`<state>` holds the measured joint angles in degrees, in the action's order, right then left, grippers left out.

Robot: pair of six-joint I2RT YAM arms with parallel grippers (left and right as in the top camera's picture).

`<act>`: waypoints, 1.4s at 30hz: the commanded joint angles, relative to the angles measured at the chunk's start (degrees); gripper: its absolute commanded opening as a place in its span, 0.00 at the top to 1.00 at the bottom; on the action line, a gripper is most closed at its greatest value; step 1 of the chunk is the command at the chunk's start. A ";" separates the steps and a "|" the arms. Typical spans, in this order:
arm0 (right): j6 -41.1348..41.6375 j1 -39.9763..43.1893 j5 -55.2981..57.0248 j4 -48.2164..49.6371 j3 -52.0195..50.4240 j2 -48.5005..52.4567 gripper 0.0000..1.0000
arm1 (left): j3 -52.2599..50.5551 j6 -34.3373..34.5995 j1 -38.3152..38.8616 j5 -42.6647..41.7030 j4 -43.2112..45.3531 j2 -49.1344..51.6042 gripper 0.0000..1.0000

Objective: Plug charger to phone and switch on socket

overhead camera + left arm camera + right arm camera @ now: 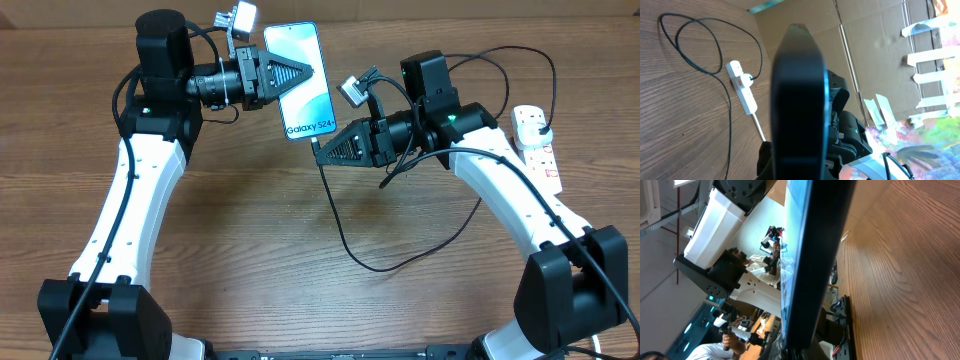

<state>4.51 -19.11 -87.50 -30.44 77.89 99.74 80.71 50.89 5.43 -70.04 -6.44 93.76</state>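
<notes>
The phone (pixel 303 85), light blue screen reading "Galaxy S24", is held above the table with my left gripper (pixel 306 72) shut on its left edge. It fills the left wrist view edge-on as a dark slab (pixel 799 95). My right gripper (pixel 319 152) is shut on the charger's plug tip, right at the phone's lower end. I cannot tell whether the tip is seated. The charger's thin black cable (pixel 345 245) hangs from there, loops over the table and runs right. The white socket (pixel 536 142) lies at the far right with a white plug head (pixel 541 127) in it. The phone's edge (pixel 815 255) dominates the right wrist view.
The socket (pixel 742 91) and its thick white cord (pixel 759 129) show in the left wrist view, with the black cable looped on the wooden table (pixel 685 120) beside them. Cardboard walls (pixel 875 45) stand behind the table. Both white arms flank the table's middle.
</notes>
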 commanded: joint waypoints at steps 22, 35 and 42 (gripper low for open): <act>0.44 0.55 0.42 0.90 1.60 -0.52 0.96 | 0.87 -3.58 1.46 -2.69 0.24 -0.37 0.96; 1.53 0.55 1.49 1.33 1.60 -0.52 0.96 | 0.87 0.76 1.46 -3.30 0.26 -0.37 0.96; 1.75 0.55 1.46 1.68 1.60 -0.52 0.96 | 0.87 -0.63 1.46 -3.32 0.24 -0.37 0.96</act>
<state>5.82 -19.11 -87.02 -29.50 77.89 99.74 80.71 50.65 5.65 -69.80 -6.22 93.76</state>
